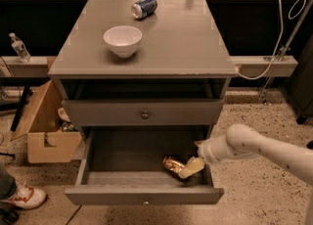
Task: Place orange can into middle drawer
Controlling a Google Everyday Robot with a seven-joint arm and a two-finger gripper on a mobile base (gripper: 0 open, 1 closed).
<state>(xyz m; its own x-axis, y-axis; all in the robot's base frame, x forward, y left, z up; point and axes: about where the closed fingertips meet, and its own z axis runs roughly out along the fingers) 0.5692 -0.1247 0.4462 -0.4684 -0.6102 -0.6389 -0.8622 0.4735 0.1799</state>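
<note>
The orange can [172,164] lies on its side in the open middle drawer [122,195], at the right of the tray near the front wall. The drawer is pulled out below a closed grey drawer front [98,113] with a dark round knob. My gripper [185,168] is down inside the drawer at the can's right end and touches it. My white arm [254,146] reaches in from the right over the drawer's side wall.
A white bowl [122,39] and a blue-and-silver can [144,8] on its side sit on the cabinet top. An open cardboard box [46,131] stands on the floor to the left. A water bottle [19,48] stands on the left ledge. A shoe [22,197] shows at the lower left.
</note>
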